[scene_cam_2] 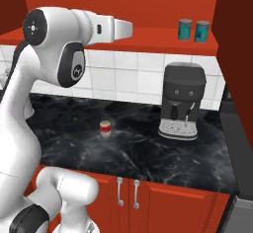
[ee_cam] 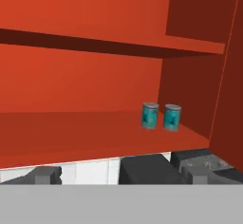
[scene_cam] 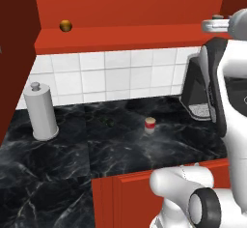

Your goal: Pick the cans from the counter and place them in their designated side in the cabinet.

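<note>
My gripper (ee_cam: 121, 173) hangs wide and empty at frame bottom, the red can (scene_cam: 150, 124) mid-counter (scene_cam: 58, 164): probably light, rigid, slick, so I'd pinch its sides mid-height.

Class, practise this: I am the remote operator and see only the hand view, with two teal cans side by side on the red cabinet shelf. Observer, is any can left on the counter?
Observer: Yes, one small red-bodied can with a cream top stands upright on the glossy black marble counter.
Operator: What stands near it?
Observer: A dark grey coffee machine, apart from it, on the side below the teal cans.
Operator: Anything else on that shelf?
Observer: A small golden-brown ball sits at the opposite end of the flat red shelf board.
</note>
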Robot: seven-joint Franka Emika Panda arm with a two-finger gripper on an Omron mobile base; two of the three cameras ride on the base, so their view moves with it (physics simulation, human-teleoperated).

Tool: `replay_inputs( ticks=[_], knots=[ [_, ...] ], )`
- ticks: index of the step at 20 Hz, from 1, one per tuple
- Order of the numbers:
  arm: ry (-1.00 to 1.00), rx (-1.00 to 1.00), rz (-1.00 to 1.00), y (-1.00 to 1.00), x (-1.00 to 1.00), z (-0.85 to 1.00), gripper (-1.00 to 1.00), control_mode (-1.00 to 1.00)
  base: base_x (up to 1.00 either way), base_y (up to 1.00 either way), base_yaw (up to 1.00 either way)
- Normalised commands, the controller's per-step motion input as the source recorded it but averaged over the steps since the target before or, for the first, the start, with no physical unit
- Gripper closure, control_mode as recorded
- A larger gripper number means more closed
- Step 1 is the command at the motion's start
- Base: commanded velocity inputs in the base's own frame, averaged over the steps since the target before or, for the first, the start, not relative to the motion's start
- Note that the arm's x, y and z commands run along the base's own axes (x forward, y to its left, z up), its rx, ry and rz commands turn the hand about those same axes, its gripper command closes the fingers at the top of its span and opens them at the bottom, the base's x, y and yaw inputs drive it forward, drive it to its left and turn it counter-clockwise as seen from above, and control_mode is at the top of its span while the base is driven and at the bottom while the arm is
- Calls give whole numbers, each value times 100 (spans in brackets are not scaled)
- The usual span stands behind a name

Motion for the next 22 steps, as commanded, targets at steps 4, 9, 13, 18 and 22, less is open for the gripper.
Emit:
replay_inputs(
  ticks=[4, 9, 13, 18, 22],
  knots=[
    [6, 4, 0, 18, -72, -23, -100, -100, 0, 0, 0],
    [8, 10, 1, 15, -53, -33, -100, -100, 0, 0, 0],
    [6, 14, 2, 15, -29, -37, -100, -100, 0, 0, 0],
    [7, 11, 0, 16, -2, -27, -100, -100, 0, 0, 0],
    [2, 6, 0, 15, 0, -26, -100, -100, 0, 0, 0]
  ],
)
